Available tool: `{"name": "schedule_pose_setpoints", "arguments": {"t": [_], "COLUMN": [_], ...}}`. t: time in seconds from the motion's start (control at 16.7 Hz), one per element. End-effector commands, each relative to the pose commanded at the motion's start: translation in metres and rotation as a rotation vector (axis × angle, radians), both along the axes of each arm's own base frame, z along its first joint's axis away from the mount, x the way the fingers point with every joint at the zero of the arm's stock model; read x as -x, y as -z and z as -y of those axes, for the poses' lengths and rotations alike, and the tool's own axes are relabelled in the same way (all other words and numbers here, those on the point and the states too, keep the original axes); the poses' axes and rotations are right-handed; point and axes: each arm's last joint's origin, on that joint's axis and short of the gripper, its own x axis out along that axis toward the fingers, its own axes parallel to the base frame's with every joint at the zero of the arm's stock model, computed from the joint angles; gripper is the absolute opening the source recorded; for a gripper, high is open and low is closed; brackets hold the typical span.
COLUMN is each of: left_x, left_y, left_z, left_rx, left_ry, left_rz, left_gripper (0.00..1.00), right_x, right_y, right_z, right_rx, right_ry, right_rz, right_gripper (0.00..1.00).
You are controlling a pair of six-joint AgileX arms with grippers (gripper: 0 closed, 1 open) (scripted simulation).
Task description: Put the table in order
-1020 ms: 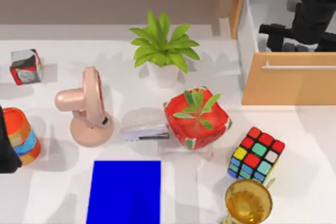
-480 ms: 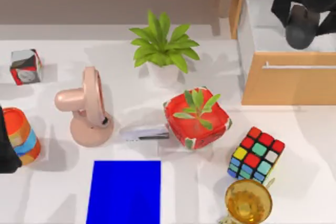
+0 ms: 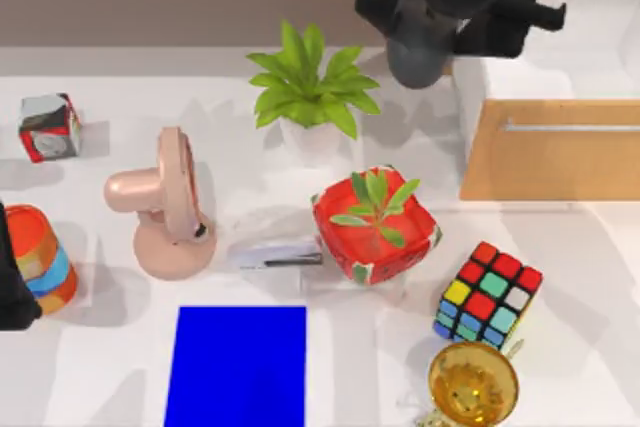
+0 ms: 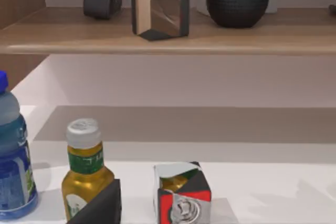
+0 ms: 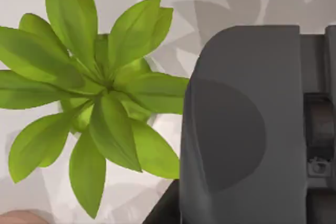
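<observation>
The table (image 3: 600,277) is spreading across nearly the whole top view, and it is still crowded, so the tidying is looking far from finished. A blue mat (image 3: 240,365) is lying at the near edge, bare. Just beyond it a stapler (image 3: 275,253) is resting between a pink fan (image 3: 165,205) on its left and a red planter (image 3: 375,224) on its right, close to the planter. A white-potted plant (image 3: 312,92) is standing farther back; the right wrist view is looking straight down on its leaves (image 5: 100,93). To the right, a puzzle cube (image 3: 488,293) and a gold cup (image 3: 472,385) are sitting near the front edge. At far left, a small red and grey cube (image 3: 49,127) and a striped cup (image 3: 40,257) are waiting. A drawer cabinet (image 3: 550,152) is standing open at the far right; judging by that, loose items probably belong there or on the mat.

The right gripper (image 3: 425,22) is hovering at the far side, between the plant and the cabinet, holding a dark grey rounded object. The left arm (image 3: 12,287) is sitting parked at the left edge, and its camera is showing the small cube (image 4: 181,195), a yellow bottle (image 4: 84,174) and a shelf (image 4: 168,38).
</observation>
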Motion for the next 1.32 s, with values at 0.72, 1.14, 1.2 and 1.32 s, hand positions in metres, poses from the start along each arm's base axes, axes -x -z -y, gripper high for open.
{"name": "schedule_pose_setpoints", "arguments": {"t": [0.72,1.14,1.2,1.32], "left_x": [0.000,0.000,0.000,0.000], "left_y": [0.000,0.000,0.000,0.000], "left_z": [0.000,0.000,0.000,0.000], "left_rx": [0.000,0.000,0.000,0.000], "left_ry": [0.000,0.000,0.000,0.000], "left_rz": [0.000,0.000,0.000,0.000], "left_gripper": [1.00,1.00,1.00,1.00], "right_x": [0.156,0.161,0.161,0.160], "right_y": [0.111,0.151,0.151,0.150], "right_z": [-0.166,-0.178,-0.178,-0.177], "right_rx": [0.142,0.192,0.192,0.189], "right_ry": [-0.214,-0.175,-0.175,-0.171], "right_rz": [-0.259,-0.292,-0.292,-0.293], "right_gripper": [0.00,0.00,0.00,0.00]}}
